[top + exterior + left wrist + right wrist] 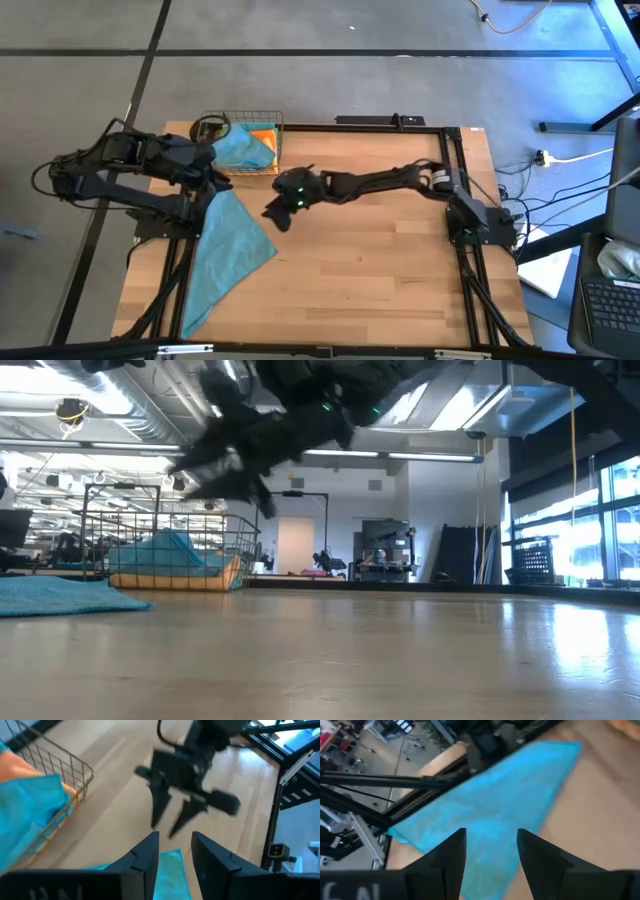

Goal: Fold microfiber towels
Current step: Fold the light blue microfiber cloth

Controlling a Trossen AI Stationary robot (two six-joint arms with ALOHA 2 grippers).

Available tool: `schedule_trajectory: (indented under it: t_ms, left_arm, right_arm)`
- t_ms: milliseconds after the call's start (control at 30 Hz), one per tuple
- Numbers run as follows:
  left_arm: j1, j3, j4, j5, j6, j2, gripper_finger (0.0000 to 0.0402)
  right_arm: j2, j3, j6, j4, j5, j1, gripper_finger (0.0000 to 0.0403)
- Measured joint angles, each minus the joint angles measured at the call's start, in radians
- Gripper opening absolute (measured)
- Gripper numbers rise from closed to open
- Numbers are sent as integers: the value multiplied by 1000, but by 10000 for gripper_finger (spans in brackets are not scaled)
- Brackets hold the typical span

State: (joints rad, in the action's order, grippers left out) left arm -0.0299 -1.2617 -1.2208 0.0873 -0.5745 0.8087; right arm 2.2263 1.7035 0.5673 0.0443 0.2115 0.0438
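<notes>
We see a teal towel [228, 255] lying flat and smooth on the worktop [380, 280]. Right claw [278, 213] hangs above it, parted and empty; left claw [175, 851] narrow, empty too.

towel [228, 250] flat on table [400, 280], left | basket [262, 128] behind it
</notes>
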Motion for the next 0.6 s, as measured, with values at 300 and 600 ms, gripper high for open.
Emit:
schedule_trajectory:
  t_ms: [300, 600]
  left_arm:
    - [-24, 0, -1, 1, 45, -33, 108]
    - [-24, 0, -119, 45, -90, -44, 108]
  right_arm:
    - [244, 423, -205, -407, 50, -70, 173]
    - [330, 564, -405, -546, -6, -126, 185]
